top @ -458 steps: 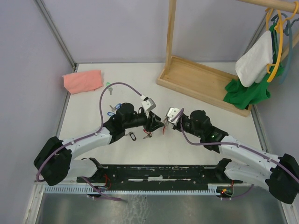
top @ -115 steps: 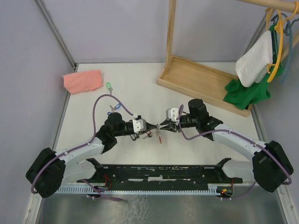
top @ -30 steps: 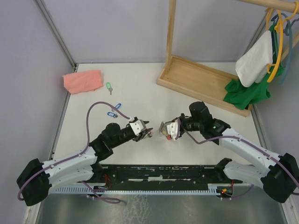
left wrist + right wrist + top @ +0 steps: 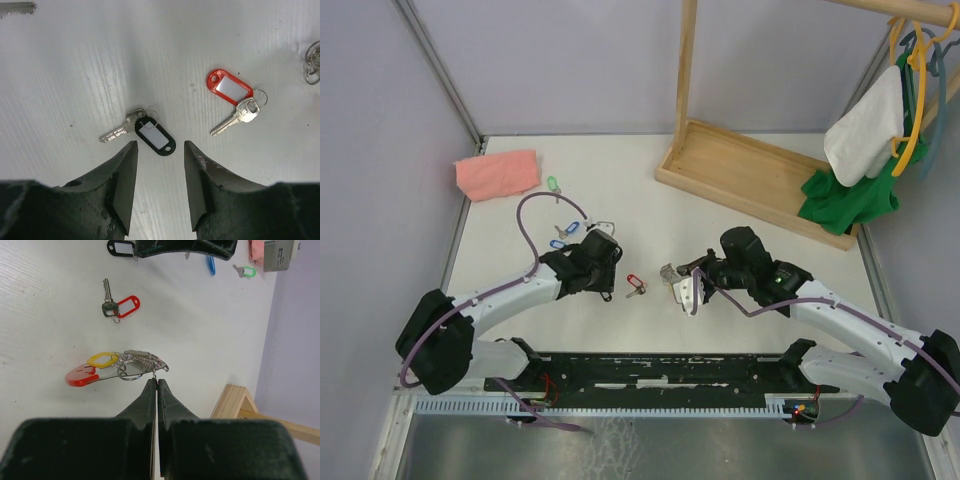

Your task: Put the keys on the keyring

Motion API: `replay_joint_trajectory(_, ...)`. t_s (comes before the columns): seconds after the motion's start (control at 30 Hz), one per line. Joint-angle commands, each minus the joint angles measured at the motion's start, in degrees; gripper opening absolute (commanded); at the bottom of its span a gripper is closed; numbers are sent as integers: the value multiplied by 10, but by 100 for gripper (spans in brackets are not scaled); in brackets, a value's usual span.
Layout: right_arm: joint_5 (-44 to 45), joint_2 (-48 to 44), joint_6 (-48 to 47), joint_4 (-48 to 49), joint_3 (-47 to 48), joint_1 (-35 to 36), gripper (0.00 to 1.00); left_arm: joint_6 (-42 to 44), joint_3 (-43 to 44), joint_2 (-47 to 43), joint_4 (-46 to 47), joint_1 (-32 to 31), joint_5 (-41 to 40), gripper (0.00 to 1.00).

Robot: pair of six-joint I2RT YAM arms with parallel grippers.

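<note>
Our right gripper (image 4: 156,382) is clenched on the wire loop of the keyring (image 4: 142,360) to steady it for threading, while our left gripper (image 4: 159,150) hangs released just over the black key (image 4: 150,134), likely lining up a pick.

I see a white table (image 4: 620,180) boxed in by plain lavender walls (image 4: 570,60) under even, soft light. A pink folded cloth (image 4: 498,173) lies at its far left corner. At the far right stands a wooden rack (image 4: 750,170), where a white cloth (image 4: 865,125) and a green garment (image 4: 850,195) hang from coloured hangers (image 4: 905,60).
</note>
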Motion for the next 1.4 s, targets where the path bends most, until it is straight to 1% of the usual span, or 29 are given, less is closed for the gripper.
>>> replay_joint_trajectory(0.0, -15, -8, 12, 23, -3, 6, 1, 40, 56, 48, -35, 4, -9, 48)
replay_joint_trajectory(0.1, -16, -8, 15, 24, -4, 8, 1, 59, 82, 82, -47, 3, -17, 47)
replay_joint_trajectory(0.33, -13, -7, 16, 24, -4, 10, 1, 92, 132, 151, -78, 4, -30, 40)
replay_joint_trajectory(0.5, -12, -6, 16, 25, -5, 11, 1, 114, 153, 196, -87, 1, -19, 38)
replay_joint_trajectory(0.73, -10, -7, 16, 26, -5, 12, 1, 126, 172, 231, -103, 1, -35, 36)
replay_joint_trajectory(0.87, -10, -7, 16, 27, -5, 13, 1, 129, 176, 247, -111, 1, -31, 32)
replay_joint_trajectory(0.93, -9, -8, 16, 27, -5, 14, 1, 129, 177, 251, -115, 0, -33, 30)
replay_joint_trajectory(1.03, -8, -9, 16, 26, -5, 15, 1, 128, 177, 244, -115, 1, -39, 24)
replay_joint_trajectory(1.2, -8, -13, 15, 25, -5, 16, 1, 125, 178, 228, -112, 0, -51, 9)
replay_joint_trajectory(1.27, -7, -15, 15, 24, -4, 17, 0, 122, 175, 209, -99, 0, -51, 4)
replay_joint_trajectory(1.37, -4, -19, 15, 22, -5, 18, 1, 116, 158, 175, -57, 1, -38, 3)
